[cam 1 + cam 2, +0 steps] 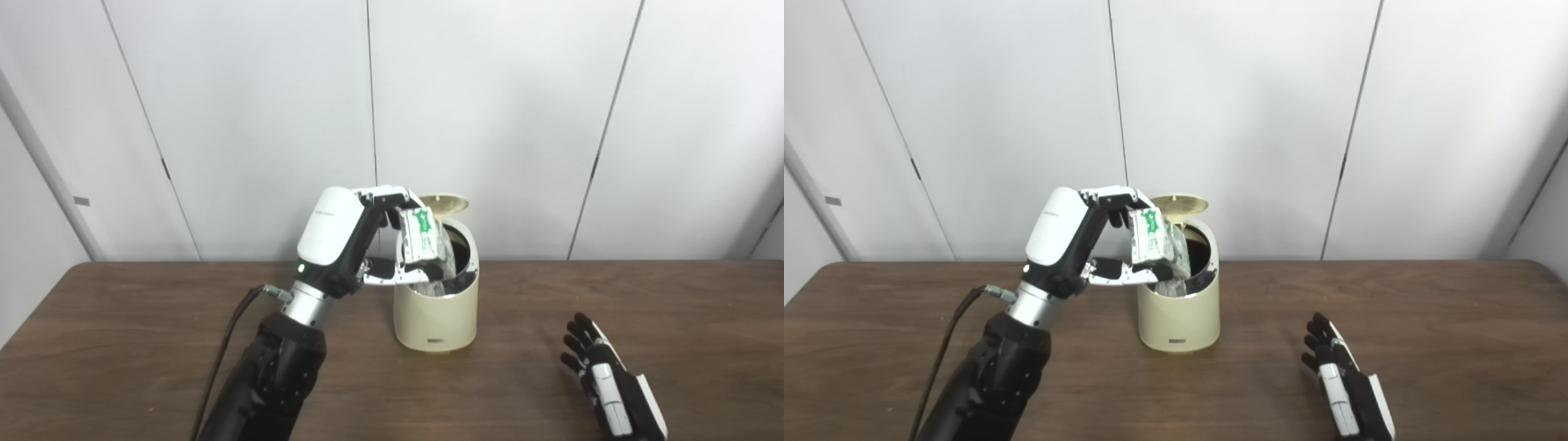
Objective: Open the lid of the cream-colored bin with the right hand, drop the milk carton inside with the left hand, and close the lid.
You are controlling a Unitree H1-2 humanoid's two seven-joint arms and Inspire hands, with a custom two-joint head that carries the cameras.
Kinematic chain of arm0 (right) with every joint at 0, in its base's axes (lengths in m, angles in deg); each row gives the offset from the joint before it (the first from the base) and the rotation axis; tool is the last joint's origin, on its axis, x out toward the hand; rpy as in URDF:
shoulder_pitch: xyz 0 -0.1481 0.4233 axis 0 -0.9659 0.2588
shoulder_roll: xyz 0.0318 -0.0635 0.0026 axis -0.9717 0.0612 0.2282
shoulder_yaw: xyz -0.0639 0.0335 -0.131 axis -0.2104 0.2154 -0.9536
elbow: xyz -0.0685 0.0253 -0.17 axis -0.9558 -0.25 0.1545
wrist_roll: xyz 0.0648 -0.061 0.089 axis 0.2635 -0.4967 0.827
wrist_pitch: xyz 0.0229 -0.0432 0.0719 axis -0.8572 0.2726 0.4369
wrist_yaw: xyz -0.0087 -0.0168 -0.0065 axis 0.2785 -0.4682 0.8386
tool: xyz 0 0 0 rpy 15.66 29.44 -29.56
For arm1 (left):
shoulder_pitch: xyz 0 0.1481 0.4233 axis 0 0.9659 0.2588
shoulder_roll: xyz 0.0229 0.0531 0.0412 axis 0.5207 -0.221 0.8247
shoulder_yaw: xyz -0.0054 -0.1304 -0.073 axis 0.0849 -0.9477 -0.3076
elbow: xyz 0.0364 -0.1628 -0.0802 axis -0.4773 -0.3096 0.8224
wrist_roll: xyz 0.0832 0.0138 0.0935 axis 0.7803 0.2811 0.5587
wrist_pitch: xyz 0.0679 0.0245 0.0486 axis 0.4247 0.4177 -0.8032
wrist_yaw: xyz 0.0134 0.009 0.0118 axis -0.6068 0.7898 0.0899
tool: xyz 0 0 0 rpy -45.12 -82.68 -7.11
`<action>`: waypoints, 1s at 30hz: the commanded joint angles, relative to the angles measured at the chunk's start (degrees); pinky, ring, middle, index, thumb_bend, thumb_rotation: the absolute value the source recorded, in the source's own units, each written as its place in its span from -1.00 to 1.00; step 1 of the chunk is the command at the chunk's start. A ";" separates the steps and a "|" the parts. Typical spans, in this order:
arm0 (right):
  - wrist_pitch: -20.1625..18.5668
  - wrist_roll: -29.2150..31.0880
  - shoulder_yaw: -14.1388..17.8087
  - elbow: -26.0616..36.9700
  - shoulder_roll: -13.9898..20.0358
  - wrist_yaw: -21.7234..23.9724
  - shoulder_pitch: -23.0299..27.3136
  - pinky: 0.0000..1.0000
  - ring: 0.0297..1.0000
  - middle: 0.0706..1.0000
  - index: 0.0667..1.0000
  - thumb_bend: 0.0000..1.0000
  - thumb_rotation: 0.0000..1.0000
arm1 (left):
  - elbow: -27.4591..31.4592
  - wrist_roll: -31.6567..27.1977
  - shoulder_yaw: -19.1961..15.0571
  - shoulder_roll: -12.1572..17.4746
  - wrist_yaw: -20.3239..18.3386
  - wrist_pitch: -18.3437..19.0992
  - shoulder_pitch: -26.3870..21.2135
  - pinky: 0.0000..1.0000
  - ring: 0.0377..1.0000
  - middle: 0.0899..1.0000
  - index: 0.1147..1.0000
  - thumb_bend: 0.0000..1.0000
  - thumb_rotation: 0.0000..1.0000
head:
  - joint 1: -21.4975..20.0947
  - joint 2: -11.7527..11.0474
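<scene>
the left hand (pixel 373 236) grips the carton (pixel 422 236) over the open bin (pixel 436 306), so it should release squarely over the mouth while the empty, spread right hand (pixel 603 376) waits.

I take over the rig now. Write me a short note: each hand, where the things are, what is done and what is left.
Left hand: shut on the milk carton, held tilted over the mouth of the cream-colored bin.
Right hand: open, holding nothing, low over the table to the right of the bin.
Done: lid is up.
Left: release the carton into the bin, then close the lid.
</scene>
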 commanded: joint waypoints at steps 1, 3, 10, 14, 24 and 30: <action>2.09 0.24 -0.11 1.88 -0.32 0.18 1.44 0.74 0.82 0.82 0.82 0.15 0.72 | -0.63 0.21 -0.26 -0.35 3.91 -2.12 -4.51 -0.19 -0.17 -0.06 -0.19 -0.04 -1.00 | 0.14 -0.02; 2.09 0.47 -0.13 1.84 -0.35 0.26 1.39 0.74 0.83 0.82 0.82 0.15 0.72 | -2.36 0.64 -0.01 -0.24 4.84 -2.60 -5.18 -0.17 -0.17 -0.06 -0.18 -0.04 -1.00 | 0.28 -0.05; 1.75 0.44 -0.46 1.60 -0.53 0.19 1.30 0.72 0.83 0.83 0.82 0.12 0.71 | -8.03 2.80 1.30 0.62 8.99 -5.20 -7.50 -0.26 -0.18 -0.08 -0.22 -0.05 -1.00 | 0.34 -0.51; 1.04 0.40 -0.62 1.92 -0.62 0.12 1.17 0.72 0.83 0.83 0.81 0.13 0.71 | -10.38 4.47 2.20 1.17 11.24 -6.01 -8.64 -0.26 -0.21 -0.10 -0.22 -0.05 -1.00 | 0.43 -0.60; 0.60 0.48 -0.55 2.28 -0.82 -0.02 1.11 0.74 0.84 0.84 0.82 0.13 0.70 | -12.66 6.39 4.29 1.88 13.30 -6.37 -9.58 -0.22 -0.21 -0.10 -0.21 -0.04 -1.00 | 0.45 -0.37; 0.54 0.71 -0.50 2.51 -0.62 0.20 0.98 0.73 0.84 0.84 0.82 0.10 0.72 | -12.98 7.87 5.70 2.51 14.48 -6.91 -9.17 -0.23 -0.17 -0.11 -0.24 -0.04 -1.00 | 0.42 -0.32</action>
